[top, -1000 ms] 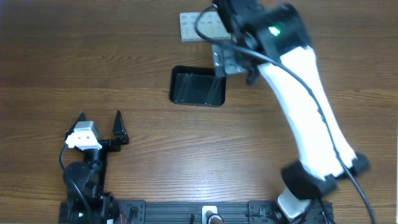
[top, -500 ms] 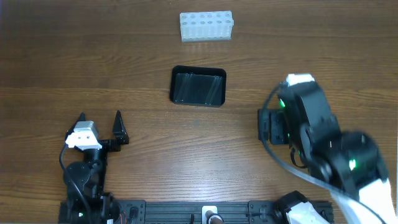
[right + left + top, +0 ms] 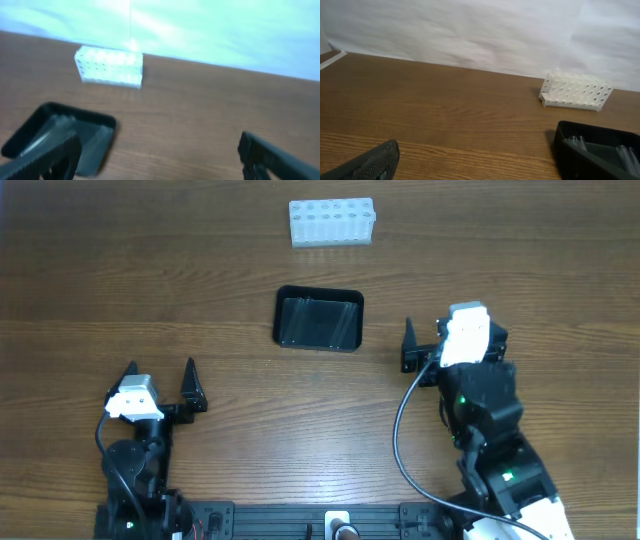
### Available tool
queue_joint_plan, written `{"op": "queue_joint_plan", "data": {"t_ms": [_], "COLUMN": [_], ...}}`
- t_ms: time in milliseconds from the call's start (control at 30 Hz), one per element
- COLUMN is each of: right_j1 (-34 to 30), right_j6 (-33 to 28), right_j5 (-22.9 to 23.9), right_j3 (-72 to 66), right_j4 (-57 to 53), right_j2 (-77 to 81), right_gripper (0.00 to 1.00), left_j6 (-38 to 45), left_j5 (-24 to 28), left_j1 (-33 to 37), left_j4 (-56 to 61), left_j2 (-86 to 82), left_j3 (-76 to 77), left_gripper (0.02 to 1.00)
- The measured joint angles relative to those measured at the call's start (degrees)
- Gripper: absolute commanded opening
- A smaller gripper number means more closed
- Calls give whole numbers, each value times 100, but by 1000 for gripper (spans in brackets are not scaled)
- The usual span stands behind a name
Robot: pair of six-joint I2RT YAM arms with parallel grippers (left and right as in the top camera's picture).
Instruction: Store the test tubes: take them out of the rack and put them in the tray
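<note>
The white test tube rack (image 3: 331, 222) stands at the far edge of the table, and I see no tubes sticking out of it. The black tray (image 3: 319, 319) lies in front of it with clear tubes (image 3: 623, 153) lying inside. My right gripper (image 3: 452, 332) is raised, to the right of the tray, open and holding nothing. In the right wrist view its fingers (image 3: 46, 159) stand wide apart, with the tray (image 3: 60, 131) and the rack (image 3: 109, 65) beyond them. My left gripper (image 3: 160, 370) rests open near the table's front left, far from both the tray (image 3: 600, 150) and the rack (image 3: 575, 90).
Bare wooden table (image 3: 150, 270) stretches around the tray and rack. A white wall (image 3: 470, 30) rises behind the table's far edge. The arm bases (image 3: 330, 525) line the front edge.
My right arm has drawn back from over the rack to the near right side, its gripper now raised beside the tray. The left arm has not moved.
</note>
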Motion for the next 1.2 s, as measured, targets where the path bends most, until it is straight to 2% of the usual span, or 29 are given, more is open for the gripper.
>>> {"op": "queue_joint_plan", "data": {"t_ms": [333,433,767,1200], "right_j1": [-874,-1082,-1272,-1888], "right_j6": [-140,-149,-157,-164], "right_j5": [42,42,39,37], "right_j3": [-1762,-2234,-3399,-3460], "right_j4": [2964,3423,3309,970], "right_j2": [-555,-713,-2000,-3781], "right_gripper": [991,991,991,991], "left_j6": [0,0,0,0], "left_j5": [0,0,0,0], "left_j1": [0,0,0,0], "left_j4": [0,0,0,0], "left_j2": [0,0,0,0], "left_j3": [0,0,0,0], "left_gripper": [998,996,998,998]}}
